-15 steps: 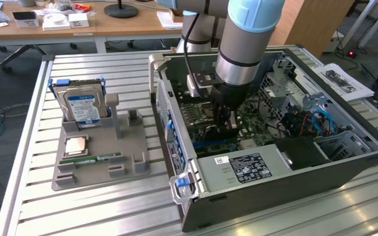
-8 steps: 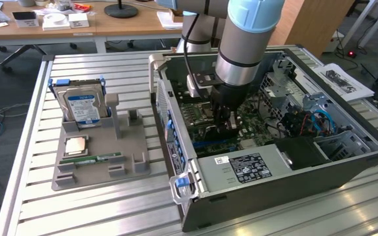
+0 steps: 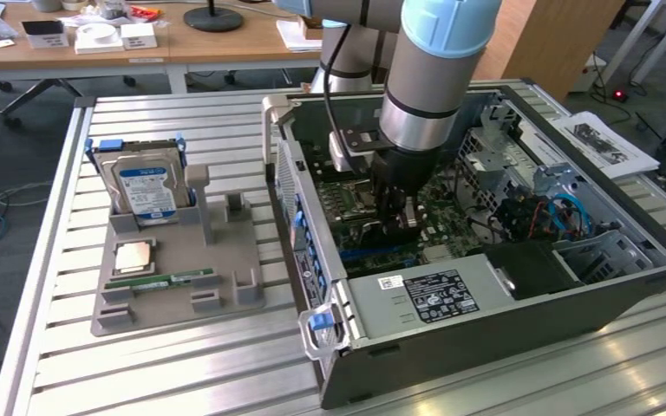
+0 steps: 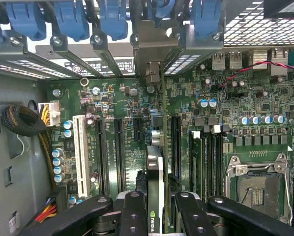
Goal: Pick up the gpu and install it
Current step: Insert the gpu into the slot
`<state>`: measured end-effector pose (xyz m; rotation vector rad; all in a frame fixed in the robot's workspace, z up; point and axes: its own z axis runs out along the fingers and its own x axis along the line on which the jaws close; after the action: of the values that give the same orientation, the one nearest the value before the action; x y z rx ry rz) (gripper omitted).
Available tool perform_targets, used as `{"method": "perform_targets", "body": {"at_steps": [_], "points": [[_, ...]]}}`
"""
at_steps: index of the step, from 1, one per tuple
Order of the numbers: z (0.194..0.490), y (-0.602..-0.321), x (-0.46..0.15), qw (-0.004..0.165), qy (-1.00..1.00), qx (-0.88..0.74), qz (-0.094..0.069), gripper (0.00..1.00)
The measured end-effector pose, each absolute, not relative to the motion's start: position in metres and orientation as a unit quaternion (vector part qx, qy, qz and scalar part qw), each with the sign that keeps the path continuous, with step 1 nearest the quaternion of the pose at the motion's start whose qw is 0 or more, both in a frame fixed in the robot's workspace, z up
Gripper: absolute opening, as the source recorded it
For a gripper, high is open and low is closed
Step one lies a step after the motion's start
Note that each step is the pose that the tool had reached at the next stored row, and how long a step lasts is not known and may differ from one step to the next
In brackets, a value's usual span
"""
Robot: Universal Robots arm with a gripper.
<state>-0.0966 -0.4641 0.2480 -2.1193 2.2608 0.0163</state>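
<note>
Clamped by the gripper (image 4: 159, 209), the gpu (image 4: 155, 167) is being held edge-on over the motherboard (image 4: 127, 98) slots, three o'clock of the exterior view's tray (image 3: 226, 245), for square seating.

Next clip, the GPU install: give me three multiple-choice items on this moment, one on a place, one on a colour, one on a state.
1. Where is the gpu?
A) on the tray
B) between the fingers of the gripper, inside the computer case
C) in a person's hand

2. Which colour is the odd slot beside the black ones on the motherboard?
A) white
B) red
C) yellow

3. How is the hard drive placed?
A) lying flat
B) standing upright in the tray
C) hanging from the gripper

Answers:
1 B: the card sits clamped between the fingers over the motherboard.
2 A: it is plainly white.
3 B: it stands on edge in the tray's holder.
</note>
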Motion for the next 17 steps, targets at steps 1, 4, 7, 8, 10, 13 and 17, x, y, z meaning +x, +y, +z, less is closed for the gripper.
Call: {"method": "perform_targets", "body": {"at_steps": [1, 4, 7, 8, 10, 13, 17], "points": [[0.2480, -0.4641, -0.0966, 0.021, 0.730, -0.683, 0.005, 0.27], [0.2479, -0.4641, -0.0966, 0.021, 0.731, -0.682, 0.005, 0.27], [0.2476, -0.4642, -0.0966, 0.021, 0.735, -0.678, 0.005, 0.27], [0.2476, -0.4642, -0.0966, 0.021, 0.736, -0.676, 0.005, 0.27], [0.2474, -0.4642, -0.0966, 0.021, 0.738, -0.674, 0.005, 0.27], [0.2474, -0.4641, -0.0966, 0.021, 0.740, -0.672, 0.005, 0.27], [0.2473, -0.4641, -0.0966, 0.021, 0.741, -0.671, 0.005, 0.27]]}}
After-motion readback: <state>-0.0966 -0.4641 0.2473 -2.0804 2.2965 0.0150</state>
